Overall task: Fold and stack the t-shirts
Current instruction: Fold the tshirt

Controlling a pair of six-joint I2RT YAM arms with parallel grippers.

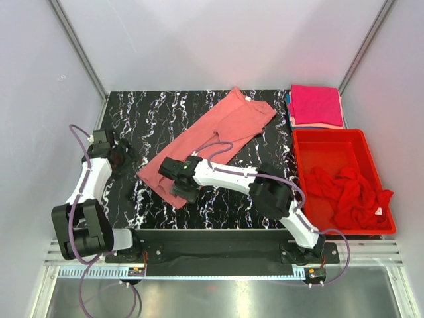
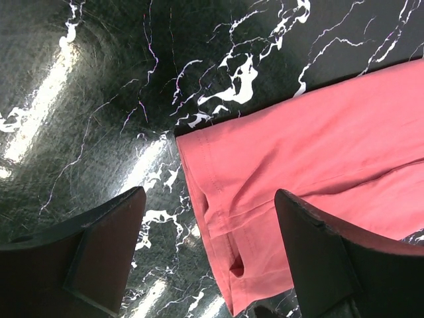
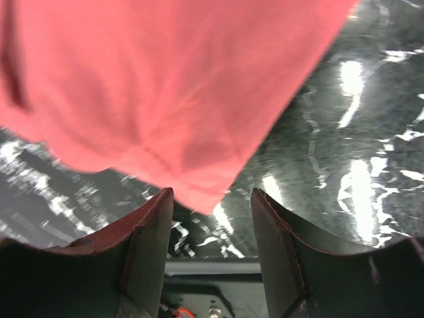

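Observation:
A salmon-pink t-shirt [image 1: 222, 129] lies folded into a long strip, running diagonally from the table's back middle toward the front left. My right gripper [image 1: 171, 180] hovers over its near left end, closing, with the shirt's corner [image 3: 165, 79] just beyond the fingertips [image 3: 159, 205] and nothing between them. My left gripper [image 1: 122, 156] is at the table's left side, open wide above the shirt's hemmed corner [image 2: 318, 132] and not touching it. A folded magenta t-shirt [image 1: 316, 105] tops a stack at the back right. A crumpled red t-shirt [image 1: 348, 195] lies in the bin.
The red plastic bin [image 1: 331, 140] stands at the table's right side, just in front of the folded stack. Bare black marbled tabletop [image 1: 146, 116] shows to the left of the shirt and near the front edge [image 1: 225, 215]. Pale walls surround the table.

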